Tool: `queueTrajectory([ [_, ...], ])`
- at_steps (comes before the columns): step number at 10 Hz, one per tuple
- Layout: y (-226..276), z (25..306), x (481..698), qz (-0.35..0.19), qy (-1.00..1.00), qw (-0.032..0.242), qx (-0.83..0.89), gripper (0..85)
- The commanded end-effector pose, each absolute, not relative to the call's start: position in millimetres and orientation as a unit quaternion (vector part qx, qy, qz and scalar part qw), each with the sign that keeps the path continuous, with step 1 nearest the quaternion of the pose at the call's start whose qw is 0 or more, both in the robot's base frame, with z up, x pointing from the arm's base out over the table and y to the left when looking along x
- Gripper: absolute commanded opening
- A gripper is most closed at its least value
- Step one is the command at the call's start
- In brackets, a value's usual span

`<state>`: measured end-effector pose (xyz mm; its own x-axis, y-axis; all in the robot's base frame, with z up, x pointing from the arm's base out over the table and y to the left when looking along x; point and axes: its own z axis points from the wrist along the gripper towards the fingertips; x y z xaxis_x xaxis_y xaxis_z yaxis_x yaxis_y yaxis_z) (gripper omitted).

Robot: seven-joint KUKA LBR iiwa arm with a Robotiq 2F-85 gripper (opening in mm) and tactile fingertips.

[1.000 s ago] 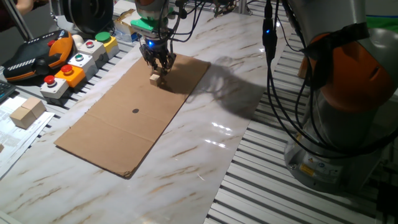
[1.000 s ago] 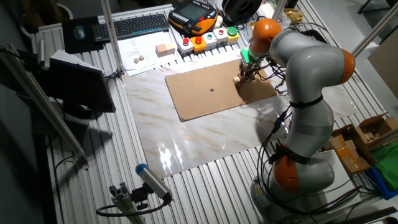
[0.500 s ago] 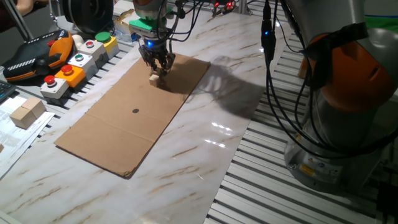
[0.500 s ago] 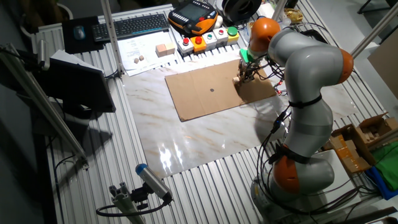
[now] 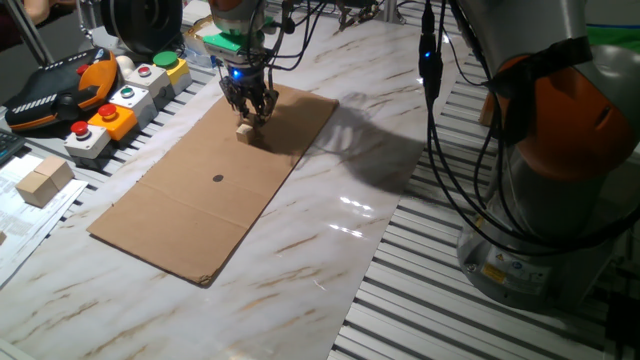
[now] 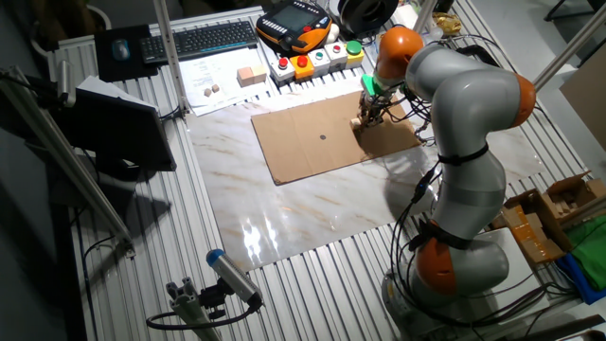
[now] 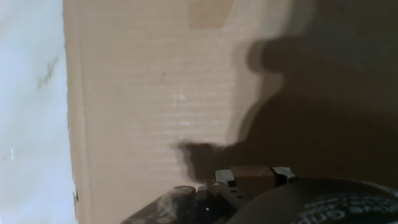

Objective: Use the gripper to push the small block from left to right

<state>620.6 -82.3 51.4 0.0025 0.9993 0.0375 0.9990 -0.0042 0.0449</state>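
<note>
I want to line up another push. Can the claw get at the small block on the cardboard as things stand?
Probably yes. The claw hangs right at the small block near the far end of the cardboard sheet, and nothing else lies close by. Whether they touch is hard to tell.

Occlusions and limits, current frames

Small block (image 5: 244, 127): plainly visible under the gripper (image 5: 249, 112) in one fixed view; contact between fingers and block cannot be told. In the other fixed view the block is too small to resolve, and the gripper (image 6: 364, 116) is small but visible, with finger spacing unreadable. Hand view: blurred; fingertips (image 7: 224, 176) visible near the bottom edge, cardboard sheet (image 7: 143, 93) half in shadow, a pale tan patch (image 7: 208, 12) cropped by the top edge, identity uncertain. Robot arm (image 5: 540, 120) cropped at right and top.
</note>
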Motion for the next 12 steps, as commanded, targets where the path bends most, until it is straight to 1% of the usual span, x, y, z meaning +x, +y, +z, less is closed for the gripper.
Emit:
queueTrajectory([
  [1, -80.0, 50.5, 620.6, 0.03, 0.706, 0.002, 0.708, 0.7],
  [9, -54.4, 52.6, 623.0, 0.027, 0.708, 0.004, 0.705, 0.7],
  [12, -44.9, 51.7, 624.5, 0.03, 0.711, 0.001, 0.703, 0.7],
])
